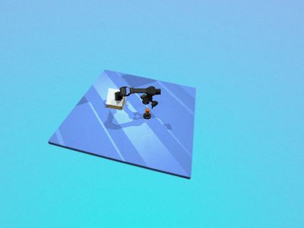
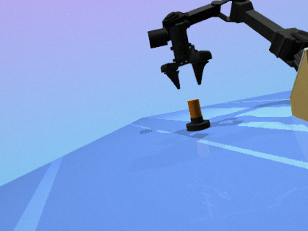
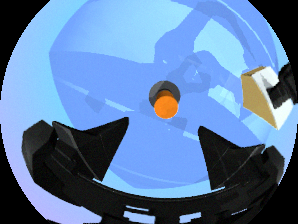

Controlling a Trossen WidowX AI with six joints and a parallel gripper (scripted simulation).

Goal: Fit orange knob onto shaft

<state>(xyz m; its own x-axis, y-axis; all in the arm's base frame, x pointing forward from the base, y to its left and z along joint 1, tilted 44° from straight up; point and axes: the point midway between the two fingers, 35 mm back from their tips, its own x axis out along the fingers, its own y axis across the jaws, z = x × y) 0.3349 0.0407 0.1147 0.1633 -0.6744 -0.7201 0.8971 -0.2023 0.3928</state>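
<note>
The orange knob stands on the dark round pedestal, nearly upright. Its lower edge meets the pedestal's narrow dark upper part in the exterior view, and no silver shaft shows between them. The hole, its flat side and the shaft are hidden. My gripper is wide open and empty. It hangs above the knob, apart from it, with its fingertips a short way over the knob's top.
A box with a white top and tan sides stands by the arm's base. The blue table top carries pale stripes and shadows. Its edges show in all views.
</note>
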